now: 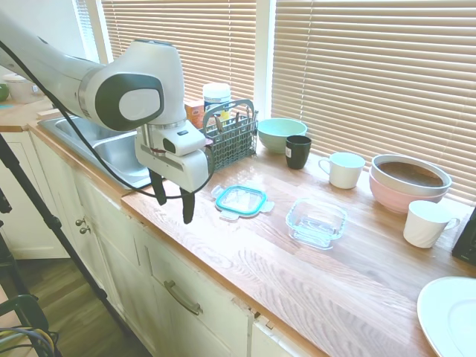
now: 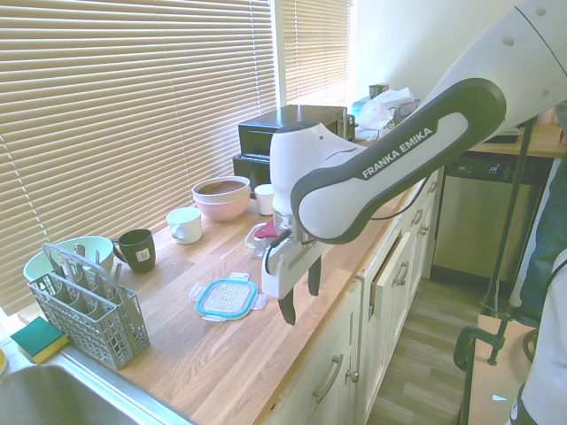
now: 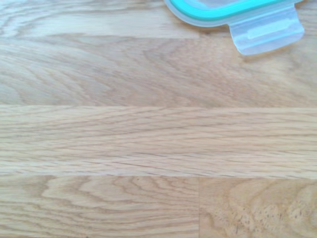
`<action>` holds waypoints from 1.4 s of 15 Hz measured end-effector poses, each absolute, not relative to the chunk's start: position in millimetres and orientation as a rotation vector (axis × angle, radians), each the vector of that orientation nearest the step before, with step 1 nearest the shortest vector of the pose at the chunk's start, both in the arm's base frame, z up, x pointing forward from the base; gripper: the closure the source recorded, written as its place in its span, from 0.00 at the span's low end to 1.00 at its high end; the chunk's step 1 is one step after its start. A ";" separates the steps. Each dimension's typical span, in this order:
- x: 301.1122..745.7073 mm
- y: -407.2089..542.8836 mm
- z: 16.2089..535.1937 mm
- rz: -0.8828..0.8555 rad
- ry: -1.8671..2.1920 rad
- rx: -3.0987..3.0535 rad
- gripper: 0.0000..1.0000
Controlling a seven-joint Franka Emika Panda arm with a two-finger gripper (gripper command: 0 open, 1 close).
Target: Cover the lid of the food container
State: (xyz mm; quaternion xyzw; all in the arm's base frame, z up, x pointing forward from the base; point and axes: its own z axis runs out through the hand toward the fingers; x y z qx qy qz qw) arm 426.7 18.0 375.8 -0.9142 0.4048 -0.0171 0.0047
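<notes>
Wrist view, lid (image 3: 233,12) cut off at edge, food container (image 1: 317,222) unseen

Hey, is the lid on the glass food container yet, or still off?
Off. The lid lies flat on the counter, apart from the uncovered food container.

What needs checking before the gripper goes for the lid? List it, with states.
1. Gripper open and empty: ok, fingers apart, nothing between them.
2. Lid flat on the wooden counter, free of other items: ok.
3. Gripper above the lid: not ok, it hangs off to one side, near the counter's front edge; the wrist view shows only the lid's corner and a snap tab.
4. Food container upright and uncovered: ok.
5. Container empty: ok.
</notes>
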 end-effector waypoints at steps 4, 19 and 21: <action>427.8 15.7 373.1 -0.042 1.261 -2.868 0.00; 488.4 127.0 387.4 -0.317 1.152 -3.078 0.00; 501.4 140.5 380.6 -0.346 1.130 -3.116 0.00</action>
